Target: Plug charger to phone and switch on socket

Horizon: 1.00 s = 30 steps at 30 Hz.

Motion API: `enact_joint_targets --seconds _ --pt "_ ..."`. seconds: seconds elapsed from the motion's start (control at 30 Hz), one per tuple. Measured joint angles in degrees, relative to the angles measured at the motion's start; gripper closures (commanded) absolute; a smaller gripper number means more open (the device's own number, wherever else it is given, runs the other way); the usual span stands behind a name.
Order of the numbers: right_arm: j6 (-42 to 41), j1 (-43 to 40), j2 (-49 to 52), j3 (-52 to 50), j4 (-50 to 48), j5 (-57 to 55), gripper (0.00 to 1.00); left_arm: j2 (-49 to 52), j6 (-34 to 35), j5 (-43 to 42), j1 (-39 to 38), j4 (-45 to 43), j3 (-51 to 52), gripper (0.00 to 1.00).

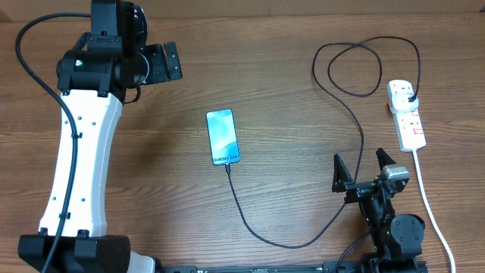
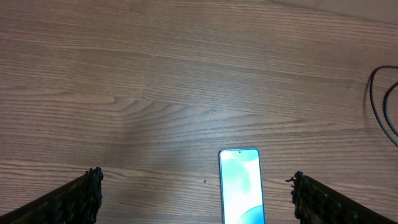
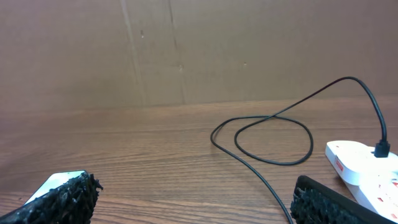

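Both your pincers stand wide open and empty: left pincer point(image 1: 163, 62) far left, right pincer point(image 1: 362, 168) near right. The slim black-edged phone with a pale blue screen point(image 1: 223, 136) lies mid-counter point(image 1: 288, 91). The thin black charger cable point(image 1: 239, 199) meets its near edge, curves past the right pincer, loops, and plugs into the narrow white power strip point(image 1: 407, 114) at right.

Between phone point(image 1: 223, 136), socket point(image 1: 407, 114): mostly bare counter, crossed only by the thin charger point(image 3: 273, 163) cable.

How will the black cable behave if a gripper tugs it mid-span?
Probably floppy: the cable lies in slack curves and a loop, so it should sag and drag rather than push. Its tip meets the phone, which looks slim on the smooth table, so a tug may slide it.
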State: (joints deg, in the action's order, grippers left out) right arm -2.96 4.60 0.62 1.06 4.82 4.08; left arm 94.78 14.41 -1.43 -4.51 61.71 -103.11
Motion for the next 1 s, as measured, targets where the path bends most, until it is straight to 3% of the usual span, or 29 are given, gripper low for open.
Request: enact_joint_targets --seconds 0.5,1.0 --pt "6.21 0.0 0.0 0.0 0.33 -0.74 0.0 0.0 0.0 0.0 0.0 -0.02 0.0 0.0" --pt "7.26 0.0 0.0 0.0 0.28 -1.09 0.0 0.0 0.0 0.0 0.0 0.0 0.0 0.0"
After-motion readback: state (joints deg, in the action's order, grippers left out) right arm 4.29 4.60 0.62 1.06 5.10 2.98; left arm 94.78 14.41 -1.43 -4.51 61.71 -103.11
